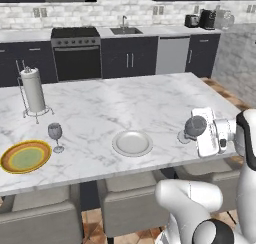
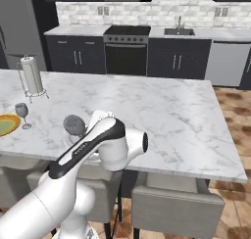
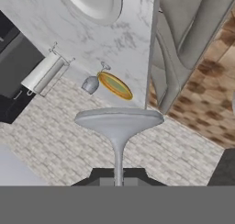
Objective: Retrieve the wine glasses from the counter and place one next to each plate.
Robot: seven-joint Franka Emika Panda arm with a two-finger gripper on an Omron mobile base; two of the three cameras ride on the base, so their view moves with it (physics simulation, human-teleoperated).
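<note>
Claw (image 3: 118, 179) clamped on wine glass (image 3: 118, 124) stem, its foot just beyond.

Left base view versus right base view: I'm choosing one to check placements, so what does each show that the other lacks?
Left base view alone: the whole white plate, and the whole yellow plate, which the other view cuts at its left edge.
Right base view alone: the island's bare right half.
Both: the gripper shut on a tilted wine glass, the standing glass beside the yellow plate, and the paper-towel roll.
</note>
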